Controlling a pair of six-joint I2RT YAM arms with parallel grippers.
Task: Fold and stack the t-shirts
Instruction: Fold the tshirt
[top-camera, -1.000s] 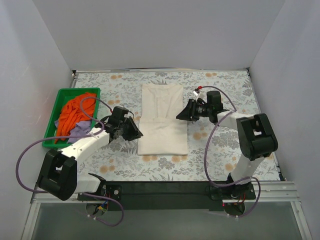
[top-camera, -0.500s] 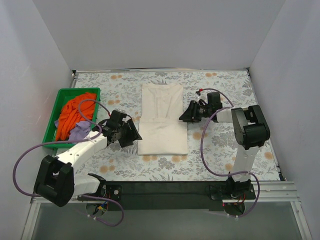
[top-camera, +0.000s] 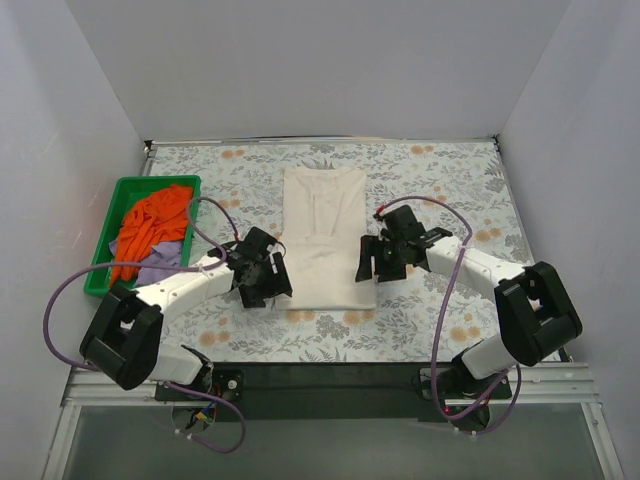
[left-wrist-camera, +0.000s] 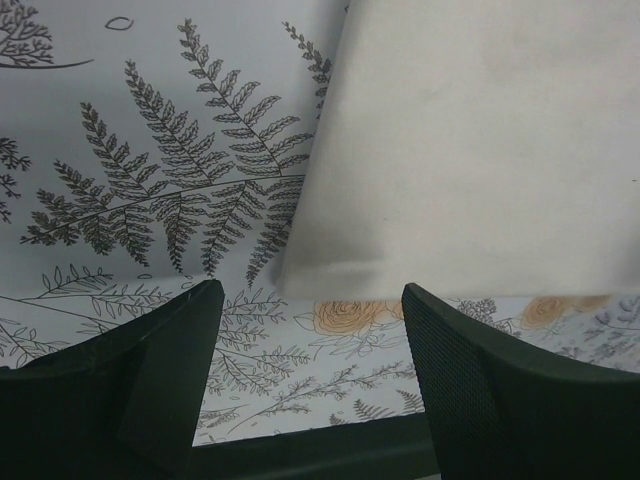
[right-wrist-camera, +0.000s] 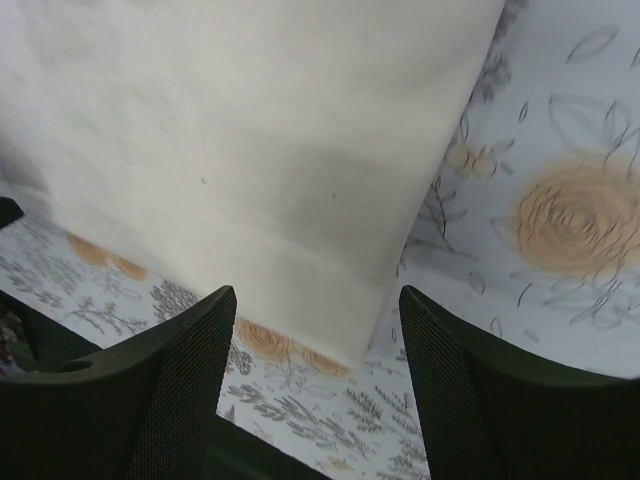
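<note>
While two robot arms reach in, one large cream cloth t-shirt (top-camera: 322, 235) lies flat, folded into a long strip, on the floral-patterned table (top-camera: 450, 190). The left gripper (left-wrist-camera: 310, 290) and right gripper (right-wrist-camera: 317, 292) each hover at a near corner of it, jaws apart, holding nothing. One green plastic tray (top-camera: 105, 235) at the left holds one bright orange t-shirt (top-camera: 145, 222) and one pale lavender t-shirt (top-camera: 155, 268).

Plain white walls (top-camera: 320, 70) box in three sides of a pale tablecloth (top-camera: 450, 170) printed with grey ferns and orange roses.
</note>
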